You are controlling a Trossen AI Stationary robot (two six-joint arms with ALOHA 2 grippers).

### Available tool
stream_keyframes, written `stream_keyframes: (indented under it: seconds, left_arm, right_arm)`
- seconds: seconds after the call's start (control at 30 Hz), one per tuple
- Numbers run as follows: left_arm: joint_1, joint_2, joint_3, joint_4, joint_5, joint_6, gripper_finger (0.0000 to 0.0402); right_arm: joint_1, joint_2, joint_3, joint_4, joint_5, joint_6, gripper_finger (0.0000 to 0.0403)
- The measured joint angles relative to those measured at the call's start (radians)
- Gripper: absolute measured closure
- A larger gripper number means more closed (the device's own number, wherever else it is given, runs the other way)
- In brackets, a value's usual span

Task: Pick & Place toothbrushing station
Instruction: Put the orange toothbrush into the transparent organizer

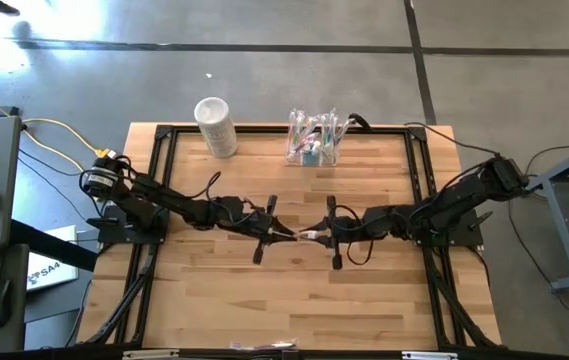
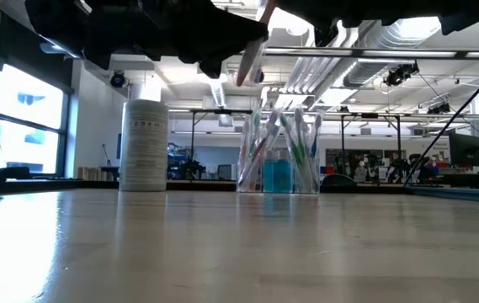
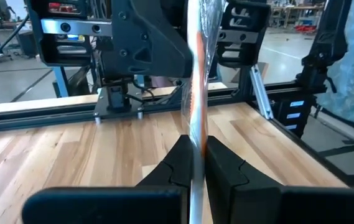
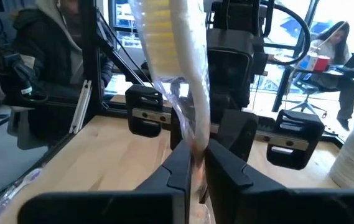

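Meeting above mid-table, the left gripper (image 1: 282, 234) and right gripper (image 1: 316, 236) both clamp one wrapped toothbrush (image 1: 300, 236), likely a handover; next, one releases, then delivery to the clear toothbrushing station (image 1: 312, 142) at the far edge.

Two hands meeting at mid-surface, station at the far edge

The toothbrushing station (image 1: 312, 140) stands on the surface (image 1: 294, 300) at its far edge, toothbrushes (image 1: 316, 127) upright inside it. A cylindrical container (image 1: 215, 125) stands left of the station, apart from it. Nearer than the station, above mid-surface, the left hand (image 1: 286, 236) and right hand (image 1: 316, 235) face each other, both clamped on one wrapped toothbrush (image 1: 302, 236) between them.
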Motion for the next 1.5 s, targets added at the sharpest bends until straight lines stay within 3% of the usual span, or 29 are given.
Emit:
stream_keyframes:
  seconds: [0.2, 0.43, 0.63, 0.8, 0.93, 1.2, 1.3, 1.5]
  left_arm:
    - [0.0, 0.0, 0.0, -0.027, -0.045, 0.023, 0.0371]
    - [-0.001, 0.0, 0.0, -0.046, -0.088, 0.022, 0.0303]
    - [0.0, 0.0, 0.0, -0.049, -0.021, 0.014, 0.0238]
    - [-0.001, 0.0, 0.0, -0.052, 0.003, -0.044, 0.0184]
    - [-0.001, 0.0, 0.0, -0.095, -0.002, -0.053, 0.0153]
    - [-0.001, -0.003, 0.0, -0.189, -0.053, -0.034, 0.0143]
    - [-0.001, -0.014, 0.0, -0.245, -0.059, -0.037, 0.0143]
    - [-0.001, -0.091, 0.0, -0.393, -0.035, -0.068, 0.0144]
  right_arm:
    - [-0.008, 0.0, 0.0, -0.018, 0.004, 0.014, 0.0389]
    - [-0.001, 0.0, 0.0, -0.043, 0.058, 0.014, 0.039]
    - [0.022, -0.036, 0.001, -0.19, 0.156, 0.067, 0.039]
    - [0.047, -0.105, 0.001, -0.423, 0.299, 0.176, 0.039]
    - [0.087, -0.205, 0.001, -0.639, 0.484, 0.252, 0.039]
    - [0.067, -0.365, 0.0, -0.834, 0.816, 0.275, 0.039]
    - [-0.009, -0.375, 0.0, -0.846, 0.814, 0.255, 0.039]
    - [-0.229, -0.363, 0.0, -0.792, 0.661, 0.18, 0.039]
